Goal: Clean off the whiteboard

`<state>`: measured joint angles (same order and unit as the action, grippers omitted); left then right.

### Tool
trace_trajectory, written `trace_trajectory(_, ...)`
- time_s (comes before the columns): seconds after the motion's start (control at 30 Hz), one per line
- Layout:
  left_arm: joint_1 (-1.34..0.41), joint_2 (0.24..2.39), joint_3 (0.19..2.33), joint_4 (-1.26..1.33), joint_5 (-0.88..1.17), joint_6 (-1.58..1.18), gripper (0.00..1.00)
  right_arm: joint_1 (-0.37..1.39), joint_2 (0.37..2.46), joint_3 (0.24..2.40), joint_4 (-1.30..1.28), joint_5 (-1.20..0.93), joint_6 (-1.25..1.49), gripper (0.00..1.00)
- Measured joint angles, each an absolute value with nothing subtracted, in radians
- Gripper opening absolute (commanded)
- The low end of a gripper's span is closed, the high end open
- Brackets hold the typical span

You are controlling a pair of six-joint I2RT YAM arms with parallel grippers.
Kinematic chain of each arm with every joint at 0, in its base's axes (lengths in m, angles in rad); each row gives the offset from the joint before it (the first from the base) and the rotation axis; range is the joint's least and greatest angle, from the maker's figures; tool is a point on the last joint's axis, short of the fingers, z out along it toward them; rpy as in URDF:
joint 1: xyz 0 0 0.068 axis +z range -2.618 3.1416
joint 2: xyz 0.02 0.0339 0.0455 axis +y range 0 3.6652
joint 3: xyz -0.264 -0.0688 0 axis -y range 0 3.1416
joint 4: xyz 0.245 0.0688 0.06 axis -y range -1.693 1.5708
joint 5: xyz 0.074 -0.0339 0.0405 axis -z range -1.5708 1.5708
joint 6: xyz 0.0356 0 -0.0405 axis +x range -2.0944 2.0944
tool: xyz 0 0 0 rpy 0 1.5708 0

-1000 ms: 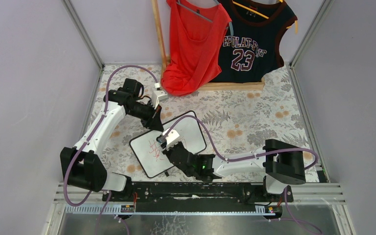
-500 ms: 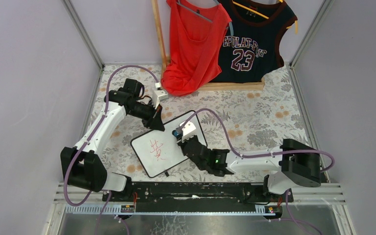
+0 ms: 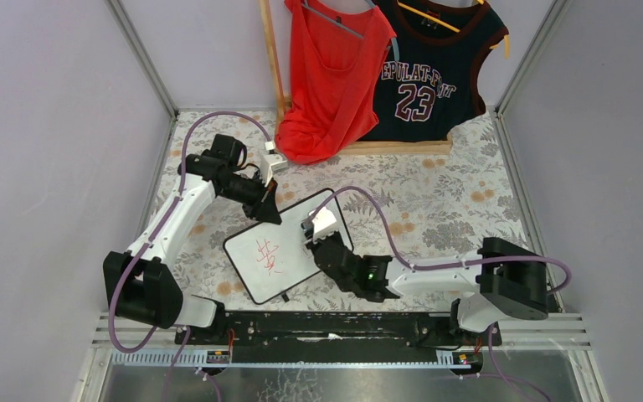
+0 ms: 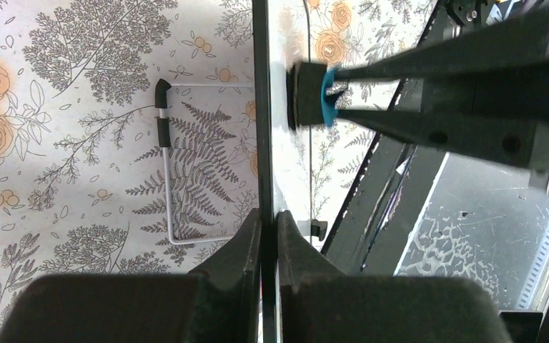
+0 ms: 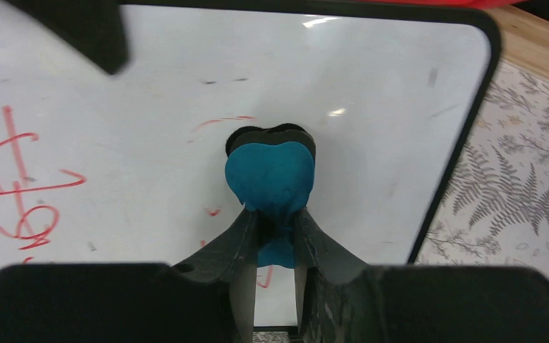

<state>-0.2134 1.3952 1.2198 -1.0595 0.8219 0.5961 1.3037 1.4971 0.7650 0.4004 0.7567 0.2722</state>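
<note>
The floral-printed bench (image 3: 435,193) is carrying the whiteboard (image 3: 293,241) near its middle, a flat, glossy white panel with a thin black frame and rounded corners, sitting skewed. The left gripper (image 4: 268,214) is pinching the board's thin frame at about 11 o'clock. The right gripper (image 5: 271,218) is squeezing a soft, rounded blue eraser (image 5: 270,171), whose dark pad is pressing on the white surface toward 2 o'clock, with red handwritten strokes (image 3: 268,255) lying at 8 o'clock from it.

The left arm (image 3: 176,216) and right arm (image 3: 423,280) have white shells between chunky black joint housings (a small green light (image 3: 369,272) glows on the right one), a purple cable (image 3: 218,115) runs along each, and the fingers (image 4: 246,246) are matte black
</note>
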Motion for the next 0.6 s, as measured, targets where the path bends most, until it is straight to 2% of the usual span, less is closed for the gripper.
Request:
trace_trajectory(0.23, -0.213, 1.393, 1.219, -1.061, 0.803, 0.597, 0.0, 1.374, 1.609, 0.88, 0.394, 0.771, 0.238, 0.0)
trace_trajectory(0.6, -0.213, 1.38, 1.208, -1.052, 0.797, 0.598, 0.0, 1.372, 1.621, 0.918, 0.344, 0.768, 0.195, 0.0)
